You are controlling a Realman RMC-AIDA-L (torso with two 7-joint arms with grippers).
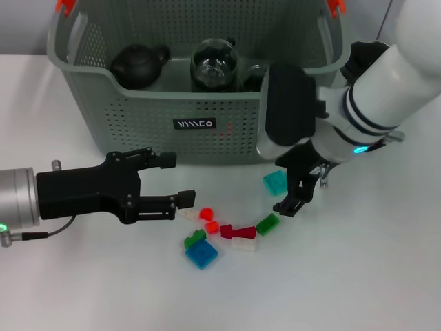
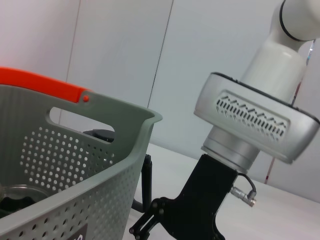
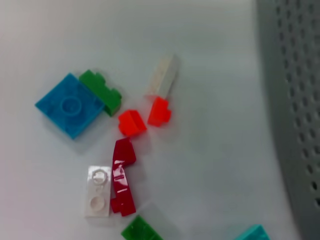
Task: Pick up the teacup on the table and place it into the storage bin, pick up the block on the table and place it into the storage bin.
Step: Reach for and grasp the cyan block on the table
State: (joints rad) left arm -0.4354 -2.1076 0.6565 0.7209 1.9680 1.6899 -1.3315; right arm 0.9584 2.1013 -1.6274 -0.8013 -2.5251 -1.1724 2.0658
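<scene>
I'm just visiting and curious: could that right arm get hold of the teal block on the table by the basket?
Probably yes. The right gripper hangs just beside the teal block, fingers apart, and nothing lies between them. The storage bin stands close behind, which leaves little room.

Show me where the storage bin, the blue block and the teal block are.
storage bin (image 1: 138,121): head view, its perforated front wall.
blue block (image 1: 201,254): head view, its studded top.
teal block (image 1: 274,181): head view, its top face.
</scene>
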